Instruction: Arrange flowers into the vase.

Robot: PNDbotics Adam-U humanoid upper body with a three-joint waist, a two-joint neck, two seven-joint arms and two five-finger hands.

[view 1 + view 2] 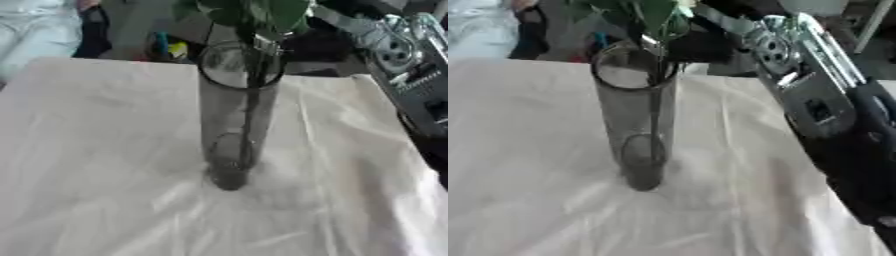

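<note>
Vase [234, 120]: upright on surface [96, 165], stem [252, 110] inside.
Right hand: fingers at the stem; state unclear.
Risk: arm [824, 105] knocking the tall vase over.

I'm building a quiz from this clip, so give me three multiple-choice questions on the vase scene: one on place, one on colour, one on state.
1. Where does the tall clear glass vase stand?
A. on the white cloth-covered table
B. on the floor
C. on a shelf

2. What colour are the leaves at the vase's mouth?
A. red
B. green
C. blue

3. How is the vase?
A. tipped over
B. lying flat
C. upright, with a dark stem inside

Answers: A, its base rests on the cloth; B, the foliage shows green; C, the stem runs down within the standing glass.
</note>
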